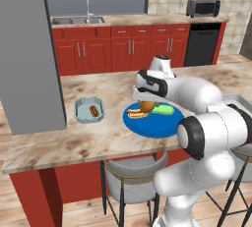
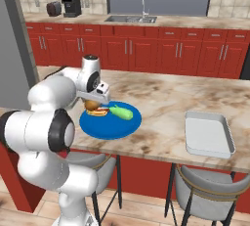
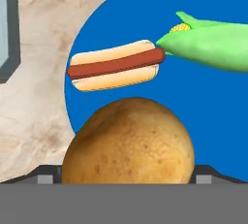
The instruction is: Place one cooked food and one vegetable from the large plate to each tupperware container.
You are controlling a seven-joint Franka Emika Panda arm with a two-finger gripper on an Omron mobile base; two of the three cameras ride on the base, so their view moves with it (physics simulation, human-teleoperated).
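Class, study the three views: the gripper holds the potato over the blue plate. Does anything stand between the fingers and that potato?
Nothing visible does. In the hand view the potato is held in the gripper, one dark fingertip on each side. The hot dog and the corn lie beyond it on the large plate, not in the path.

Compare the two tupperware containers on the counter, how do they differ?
The small tupperware container has cut corners and holds a hot dog; the large tupperware container is a rectangular tray with nothing inside. They sit on opposite sides of the blue plate. Both are shallow, pale blue-grey, raised-rimmed.
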